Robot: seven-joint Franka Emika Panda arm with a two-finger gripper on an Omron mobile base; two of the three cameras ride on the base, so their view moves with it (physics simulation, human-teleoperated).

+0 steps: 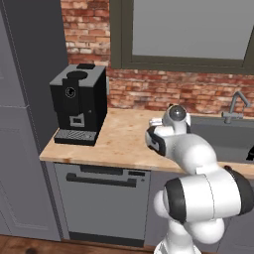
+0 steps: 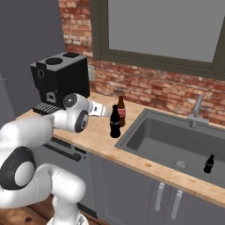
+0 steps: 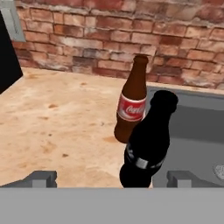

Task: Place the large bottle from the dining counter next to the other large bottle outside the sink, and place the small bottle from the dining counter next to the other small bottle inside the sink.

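Observation:
The large bottle (image 3: 146, 144), glossy black, stands upright on the wooden counter top at the sink's left rim. Just behind it is the other large bottle (image 3: 132, 103), brown with a red label; the two are almost touching. They also appear in the right base view as the black bottle (image 2: 115, 123) and the brown bottle (image 2: 121, 110). My gripper (image 3: 113, 179) is open, its fingertips (image 3: 41, 178) wide apart on either side of the black bottle's base, clear of it. The other small bottle (image 2: 209, 163) stands inside the sink (image 2: 154, 132). The small bottle and the dining counter are out of view.
A black coffee machine (image 1: 79, 104) stands at the counter's left end, against a tall grey cabinet. The chrome faucet (image 2: 196, 110) rises behind the sink by the brick wall. A dishwasher front (image 1: 101, 198) sits below the counter.

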